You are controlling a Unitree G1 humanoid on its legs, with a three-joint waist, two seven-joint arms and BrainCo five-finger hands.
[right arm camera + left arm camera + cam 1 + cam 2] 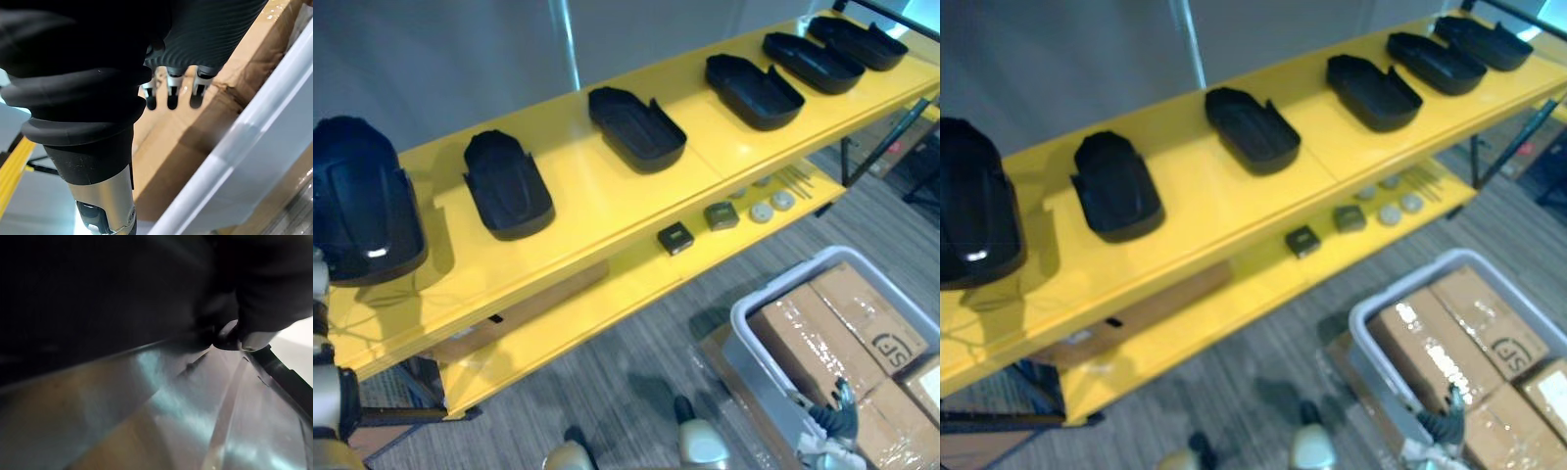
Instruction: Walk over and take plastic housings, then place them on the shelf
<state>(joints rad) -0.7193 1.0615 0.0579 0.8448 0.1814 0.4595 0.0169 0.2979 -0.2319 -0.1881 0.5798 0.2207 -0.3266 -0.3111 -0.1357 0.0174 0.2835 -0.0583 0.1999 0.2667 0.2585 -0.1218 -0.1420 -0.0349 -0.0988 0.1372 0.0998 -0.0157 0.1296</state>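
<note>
Several black plastic housings lie in a row along the top board of the yellow shelf (pixel 607 211), hollow side up, among them one (pixel 507 184) at the left, one (pixel 636 127) in the middle and one (pixel 754 90) further right. The largest housing (pixel 357 201) stands at the far left end, tilted, with its lower edge on the board. My left hand (pixel 274 284) is right against this housing (pixel 98 293), mostly hidden by it. My right hand (pixel 837 406) hangs open at the lower right, over a cardboard box (pixel 205 122), holding nothing.
A grey bin (pixel 754 357) with taped cardboard boxes (pixel 837 333) stands on the carpet at the lower right. The lower shelf board (pixel 607 294) carries small square parts (pixel 675 238) and round discs (pixel 771 206). A brown box (pixel 538 308) sits under the top board.
</note>
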